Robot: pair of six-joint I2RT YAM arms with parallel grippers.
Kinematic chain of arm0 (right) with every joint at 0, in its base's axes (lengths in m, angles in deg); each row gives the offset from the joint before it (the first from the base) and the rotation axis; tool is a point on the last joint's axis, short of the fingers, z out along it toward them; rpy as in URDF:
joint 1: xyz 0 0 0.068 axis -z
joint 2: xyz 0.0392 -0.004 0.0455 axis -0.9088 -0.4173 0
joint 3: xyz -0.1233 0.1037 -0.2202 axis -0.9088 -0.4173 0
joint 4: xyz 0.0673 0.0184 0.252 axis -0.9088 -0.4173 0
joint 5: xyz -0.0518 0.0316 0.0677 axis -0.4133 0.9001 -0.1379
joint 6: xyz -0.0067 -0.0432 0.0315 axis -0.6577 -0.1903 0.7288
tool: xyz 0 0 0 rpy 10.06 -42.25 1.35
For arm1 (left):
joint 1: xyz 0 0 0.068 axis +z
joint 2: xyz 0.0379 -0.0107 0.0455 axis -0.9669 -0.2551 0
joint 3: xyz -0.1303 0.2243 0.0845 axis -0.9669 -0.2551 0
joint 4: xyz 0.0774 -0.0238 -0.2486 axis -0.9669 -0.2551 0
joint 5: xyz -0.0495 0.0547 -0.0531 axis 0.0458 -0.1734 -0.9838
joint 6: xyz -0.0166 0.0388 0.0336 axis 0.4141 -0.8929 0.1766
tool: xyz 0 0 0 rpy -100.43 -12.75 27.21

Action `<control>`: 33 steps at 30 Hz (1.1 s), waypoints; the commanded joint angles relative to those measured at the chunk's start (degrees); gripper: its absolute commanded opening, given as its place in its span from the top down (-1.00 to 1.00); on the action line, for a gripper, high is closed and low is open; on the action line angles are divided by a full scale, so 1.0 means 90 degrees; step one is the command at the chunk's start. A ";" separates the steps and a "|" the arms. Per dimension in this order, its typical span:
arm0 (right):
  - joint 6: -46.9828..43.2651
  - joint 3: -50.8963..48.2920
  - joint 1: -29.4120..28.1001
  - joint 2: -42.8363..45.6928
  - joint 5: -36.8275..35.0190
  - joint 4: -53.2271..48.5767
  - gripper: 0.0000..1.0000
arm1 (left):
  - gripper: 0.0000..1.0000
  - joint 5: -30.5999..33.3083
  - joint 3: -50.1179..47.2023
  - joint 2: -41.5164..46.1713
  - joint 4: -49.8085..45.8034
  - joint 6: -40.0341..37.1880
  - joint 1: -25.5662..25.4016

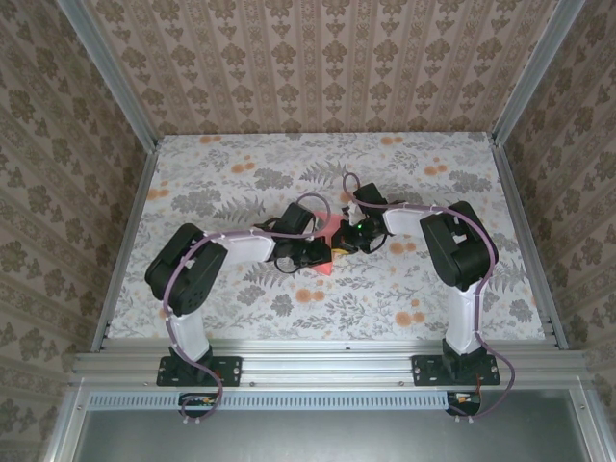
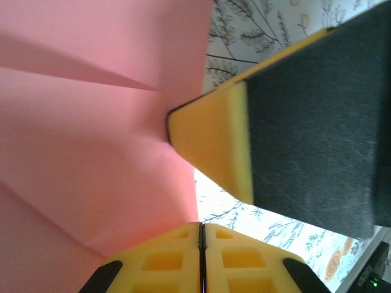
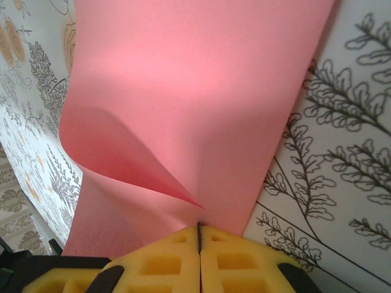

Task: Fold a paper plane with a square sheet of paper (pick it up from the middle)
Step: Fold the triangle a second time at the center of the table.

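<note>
Left end effector point(image 2: 201, 238): yellow foam fingers pressed flat together; I judge the pink edge is nipped in the seam between them.
Right end effector point(image 3: 198, 238): closed tight too, pinching the same sheet where a curl of paper runs down to a point at its fingertips.
Square sheet of paper point(image 3: 195, 91): coral pink, held over the middle of the tabletop between my two arms, bowed and creased rather than flat.
Tabletop point(image 1: 433, 289): grey leaf and orange flower print, showing beside the sheet.
Why held so: two grips close together let me hold the sheet taut while one fold is formed; I judge the folding is at an early stage.
</note>
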 commanded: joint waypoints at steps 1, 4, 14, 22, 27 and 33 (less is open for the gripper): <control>-0.0112 -0.0057 -0.0084 -0.0272 -0.0566 -0.0552 0.84 | 0.81 -0.0173 -0.0073 -0.0134 0.0169 -0.0290 -0.0069; -0.0127 -0.0073 -0.0085 -0.0278 -0.0571 -0.0571 0.84 | 0.81 -0.0153 -0.0096 -0.0171 0.0090 -0.0513 -0.0109; -0.0147 -0.0121 -0.0084 -0.0172 -0.0655 -0.0623 0.84 | 0.81 -0.0280 -0.0356 -0.0263 0.0168 -0.0614 -0.0176; -0.0215 -0.0103 -0.0084 -0.0204 -0.0753 -0.0705 0.84 | 0.80 -0.0315 -0.0594 -0.0079 0.0191 -0.0598 -0.0301; -0.0219 -0.0088 -0.0074 -0.0223 -0.0803 -0.0741 0.85 | 0.80 -0.0308 -0.0745 0.0104 0.0185 -0.0580 -0.0400; -0.0242 -0.0087 -0.0077 -0.0239 -0.0866 -0.0770 0.85 | 0.80 -0.0262 -0.0982 0.0294 0.0233 -0.0475 -0.0619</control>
